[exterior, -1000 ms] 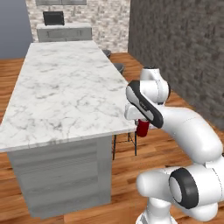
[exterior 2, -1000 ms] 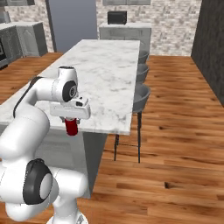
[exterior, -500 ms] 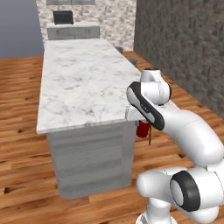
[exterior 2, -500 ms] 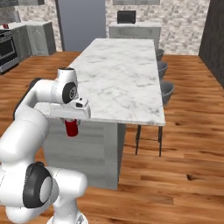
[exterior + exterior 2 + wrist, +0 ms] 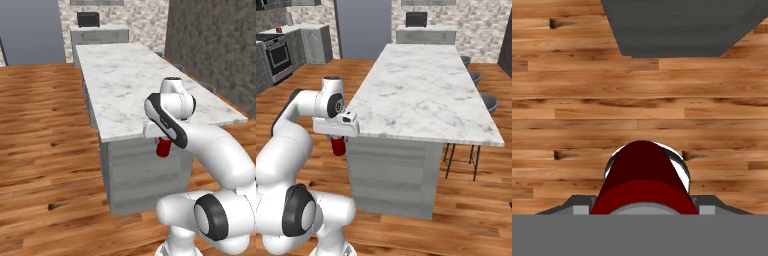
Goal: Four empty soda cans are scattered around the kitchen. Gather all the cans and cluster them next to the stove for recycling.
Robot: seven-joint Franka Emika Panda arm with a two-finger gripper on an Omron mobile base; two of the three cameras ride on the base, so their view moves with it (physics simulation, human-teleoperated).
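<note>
The gripper (image 5: 338, 146) is clamped on a red soda can (image 5: 338, 145), holding it over the wood floor (image 5: 587, 100), beside the island counter (image 5: 426, 95); counter at twelve o'clock in the hand view.

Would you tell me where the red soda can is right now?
The soda can hangs in the gripper, above the wood floor, just off the near corner of the marble island; the hand view shows it too.

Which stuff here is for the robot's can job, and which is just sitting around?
For the job:
- red soda can, held in the tool above the wood floor
- stove, far off at the left in the right base view

Just sitting around:
- marble island
- stools
- microwave
</note>
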